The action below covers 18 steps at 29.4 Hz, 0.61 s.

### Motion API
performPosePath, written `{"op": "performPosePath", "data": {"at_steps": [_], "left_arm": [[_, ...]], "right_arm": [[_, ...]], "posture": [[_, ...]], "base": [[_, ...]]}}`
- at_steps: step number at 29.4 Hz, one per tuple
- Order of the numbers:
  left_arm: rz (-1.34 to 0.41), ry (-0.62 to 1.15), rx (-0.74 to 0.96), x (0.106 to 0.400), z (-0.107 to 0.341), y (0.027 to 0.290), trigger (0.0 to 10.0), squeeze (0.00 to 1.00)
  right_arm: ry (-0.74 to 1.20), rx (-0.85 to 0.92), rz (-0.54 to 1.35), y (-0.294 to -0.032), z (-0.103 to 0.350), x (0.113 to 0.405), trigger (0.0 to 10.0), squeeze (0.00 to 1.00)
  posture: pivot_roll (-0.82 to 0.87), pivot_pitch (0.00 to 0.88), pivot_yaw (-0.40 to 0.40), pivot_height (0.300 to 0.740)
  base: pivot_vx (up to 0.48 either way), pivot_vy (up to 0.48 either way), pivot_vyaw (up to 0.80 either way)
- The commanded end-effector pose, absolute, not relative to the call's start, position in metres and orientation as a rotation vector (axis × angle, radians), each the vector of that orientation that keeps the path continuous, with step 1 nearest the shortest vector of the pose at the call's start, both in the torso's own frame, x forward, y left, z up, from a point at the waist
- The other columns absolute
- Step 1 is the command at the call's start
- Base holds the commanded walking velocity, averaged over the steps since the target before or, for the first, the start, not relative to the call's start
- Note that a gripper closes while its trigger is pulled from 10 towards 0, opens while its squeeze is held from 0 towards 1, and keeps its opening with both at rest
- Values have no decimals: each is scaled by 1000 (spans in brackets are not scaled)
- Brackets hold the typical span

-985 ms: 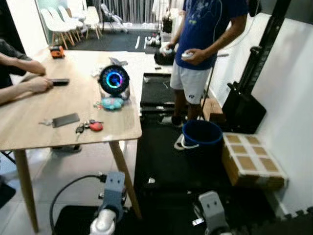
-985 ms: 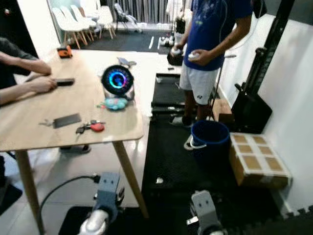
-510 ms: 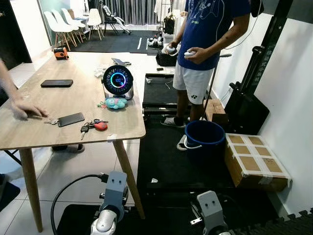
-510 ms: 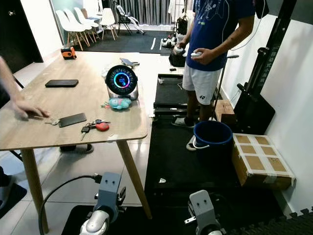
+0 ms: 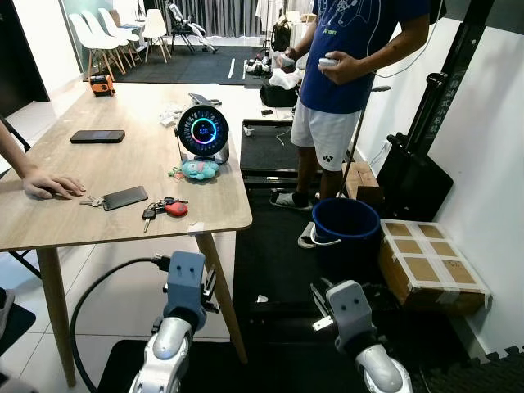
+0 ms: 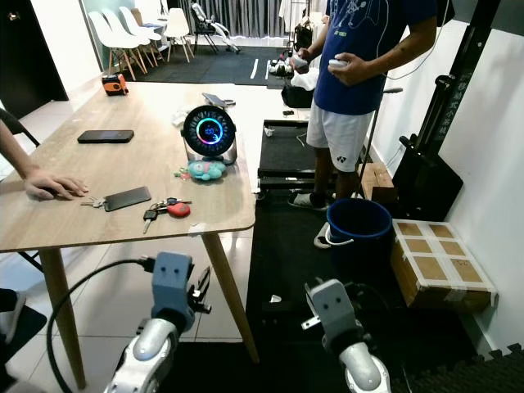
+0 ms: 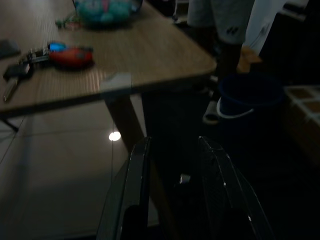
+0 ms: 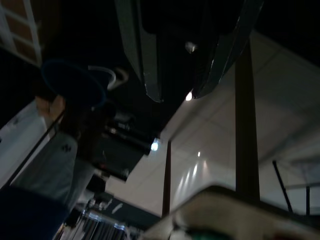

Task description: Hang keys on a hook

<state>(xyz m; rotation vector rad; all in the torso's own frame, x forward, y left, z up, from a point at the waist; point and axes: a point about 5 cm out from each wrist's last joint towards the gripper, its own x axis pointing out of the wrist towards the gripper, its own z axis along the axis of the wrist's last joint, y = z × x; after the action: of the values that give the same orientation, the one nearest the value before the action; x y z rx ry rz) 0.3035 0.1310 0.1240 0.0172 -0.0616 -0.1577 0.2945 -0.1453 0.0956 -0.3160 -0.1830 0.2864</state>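
Left eye view | keys on table | left tool empty, parted

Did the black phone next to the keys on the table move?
No. The flat black phone lies beside the red-tagged keys near the wooden table's front edge, as before; the camera shifted, not the phone.

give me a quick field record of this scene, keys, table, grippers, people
keys: bunch with red fob, flat on the table, untouched
table: wooden, also holds two phones, a round glowing gadget and a teal toy
left gripper: low, below the table edge, fingers apart, empty
right gripper: low over the dark mat, fingers apart, empty
people: one standing by the blue bucket; a hand resting on the table
hook: not seen
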Motion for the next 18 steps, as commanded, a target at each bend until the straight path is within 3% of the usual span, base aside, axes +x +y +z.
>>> {"op": "performPosePath", "data": {"at_steps": [1,6,18], "left_arm": [[-166,-53,22,301,127,135,10000,0],[-210,-107,25,302,156,123,10000,0],[-216,-127,-89,300,172,112,10000,0]], "right_arm": [[-197,-297,277,-143,102,296,10000,0],[-249,-217,273,-131,122,302,10000,0],[-263,-173,305,-117,132,299,10000,0]], "posture": [[11,104,10,740],[23,94,6,740],[20,90,15,740]], "base": [[0,0,0],[0,0,0],[0,0,0]]}}
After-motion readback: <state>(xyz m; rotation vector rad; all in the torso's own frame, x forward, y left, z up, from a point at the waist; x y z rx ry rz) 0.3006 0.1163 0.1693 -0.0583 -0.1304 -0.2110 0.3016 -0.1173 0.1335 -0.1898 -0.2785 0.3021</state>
